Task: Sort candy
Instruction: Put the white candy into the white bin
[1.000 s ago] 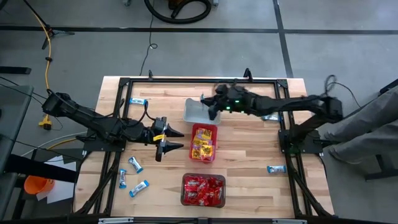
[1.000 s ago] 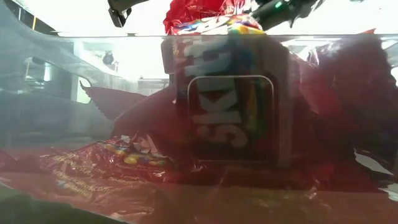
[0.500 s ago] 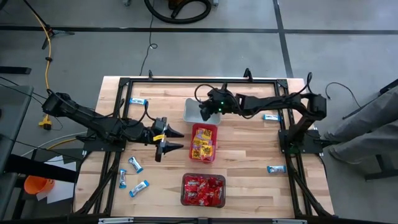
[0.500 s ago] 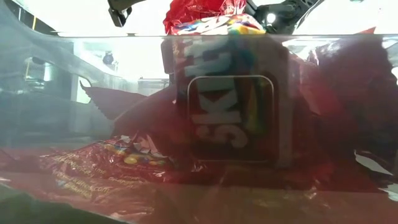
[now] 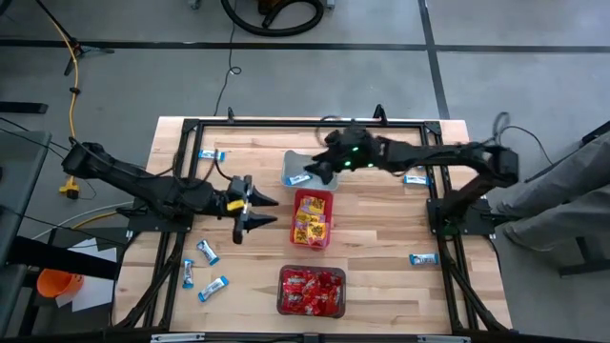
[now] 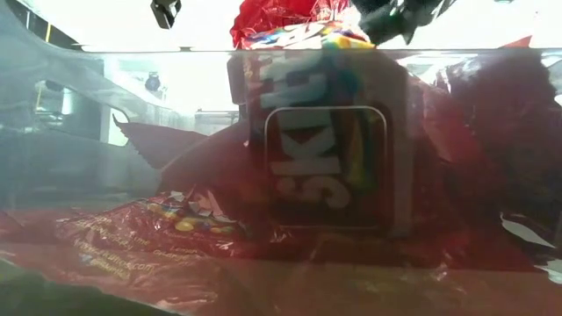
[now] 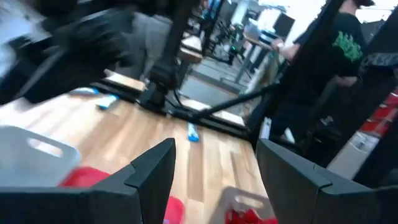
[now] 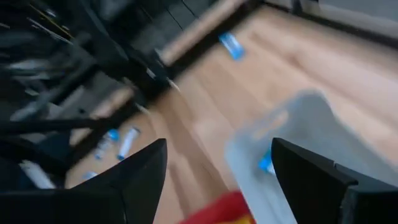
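My right gripper (image 5: 310,176) (image 8: 217,143) hangs open over the grey bin (image 5: 297,162) at the far middle of the table. A blue-and-white candy packet (image 8: 266,163) (image 5: 294,178) lies in that bin, beyond the fingers. My left gripper (image 5: 271,211) (image 7: 216,144) is open and level, left of the pink bin (image 5: 313,217), which holds yellow and red candy. A dark bin (image 5: 312,291) of red candy stands near the front edge. Loose blue-and-white packets lie at the near left (image 5: 207,252) (image 5: 213,288), far left (image 5: 212,155) and right (image 5: 415,179) (image 5: 423,258).
The low view looks through the dark bin's wall at red packets (image 6: 325,158). Black frame rails (image 5: 434,205) run along the table's sides. A person's leg (image 5: 572,191) shows beyond the right edge, and a person (image 7: 339,56) stands past the table. Bare wood lies right of the pink bin.
My right gripper has gone a little toward the table's left edge, over the grey bin, and tipped downward. A blue-and-white packet now shows in the grey bin where none showed before.
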